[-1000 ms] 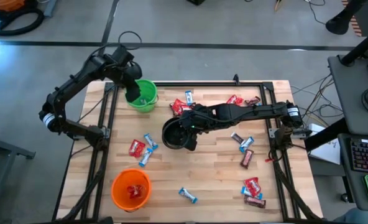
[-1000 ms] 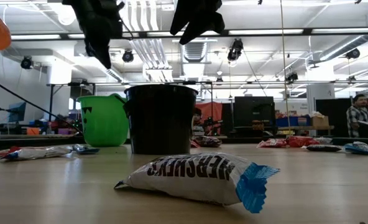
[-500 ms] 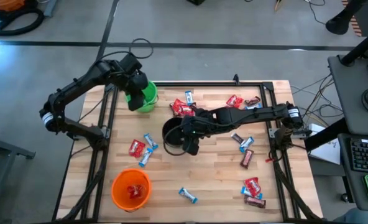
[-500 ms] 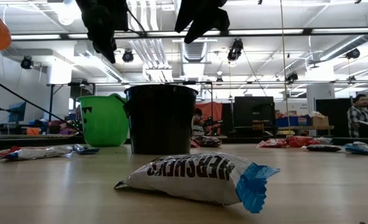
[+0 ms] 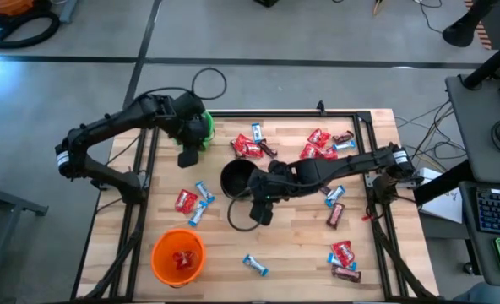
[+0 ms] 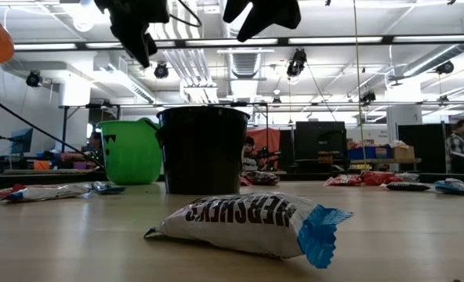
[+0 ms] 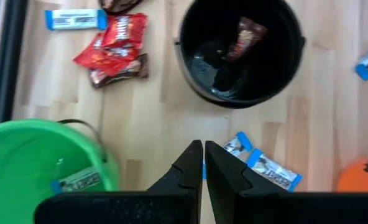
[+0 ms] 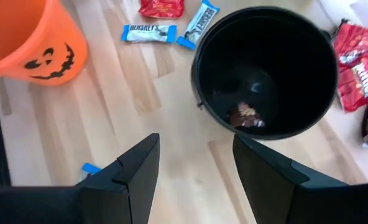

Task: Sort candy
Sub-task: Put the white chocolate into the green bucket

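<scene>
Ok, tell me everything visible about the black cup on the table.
The black cup is a round, glossy, plastic-looking bucket with a thin handle. It stands upright on the wooden table near its middle, the green cup behind it. Inside lies one dark brown candy bar. Nothing grips it: the right claw hangs open just beside it.

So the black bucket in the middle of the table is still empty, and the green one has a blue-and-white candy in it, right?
Not quite: the black bucket is not empty. The right wrist view shows a dark brown candy lying at its bottom. The green bucket does hold a blue-and-white candy, as the left wrist view shows.
</scene>
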